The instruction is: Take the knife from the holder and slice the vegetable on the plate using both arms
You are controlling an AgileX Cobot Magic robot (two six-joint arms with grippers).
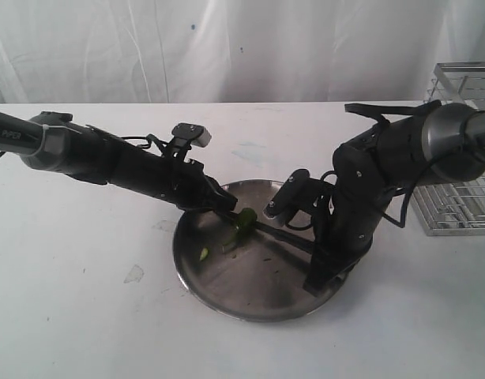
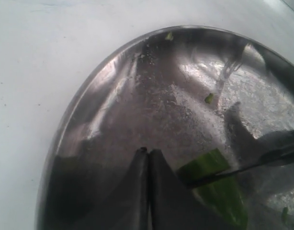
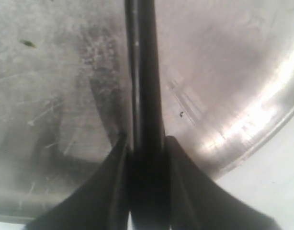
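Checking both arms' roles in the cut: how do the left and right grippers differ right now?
The left gripper has its fingers pressed together, empty as far as the wrist view shows, beside the vegetable; the right gripper is clamped on the knife. The left reaches from the plate's left side, the right from its right. Both are black and low over the plate.

A round steel plate (image 2: 113, 110) on a white table (image 2: 32, 72). The left gripper (image 2: 148, 158) sits low over the plate, its two dark fingertips pressed together. Just beside them lies the green vegetable (image 2: 219, 184), with the knife (image 2: 243, 168) blade's thin dark edge lying across it. Small green bits (image 2: 209, 98) dot the plate nearby.
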